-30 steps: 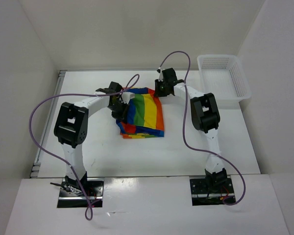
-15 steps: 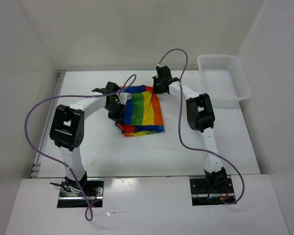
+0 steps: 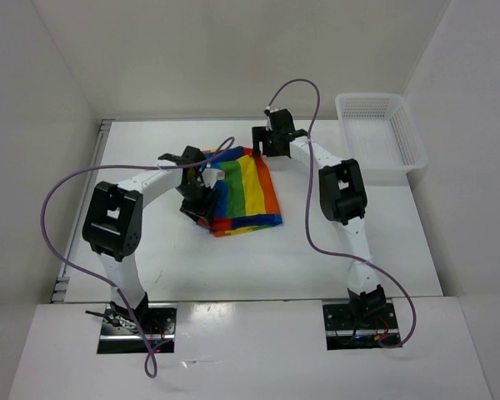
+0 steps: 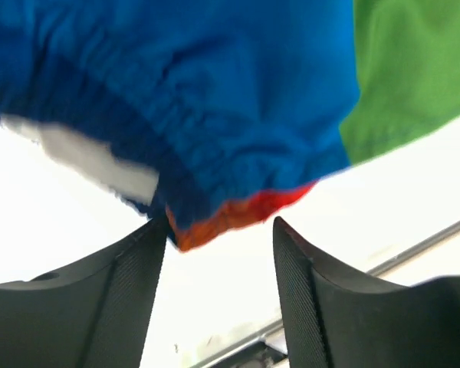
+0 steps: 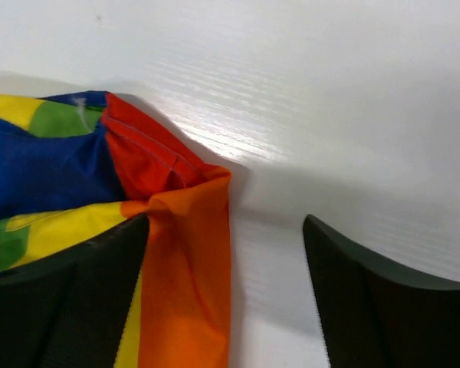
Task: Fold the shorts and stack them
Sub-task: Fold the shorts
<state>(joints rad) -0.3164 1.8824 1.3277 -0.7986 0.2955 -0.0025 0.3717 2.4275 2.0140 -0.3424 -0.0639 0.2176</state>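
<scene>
Shorts (image 3: 246, 187) lie folded mid-bench (image 3: 358, 250), a compact striped block. Left end effector (image 4: 218, 230) is at their 8 o'clock edge with fingers spread. The blue waistband hem hangs over the gap; we think it's not clamped, though that wrist view is blurred. Right end effector (image 5: 226, 222) is at the 1 o'clock corner, also spread, orange corner just inside its left finger. We read them as having just let go of the fold, opening to back away. Basket (image 3: 396, 169) at 2 o'clock, well apart, is likely the stacking spot.
</scene>
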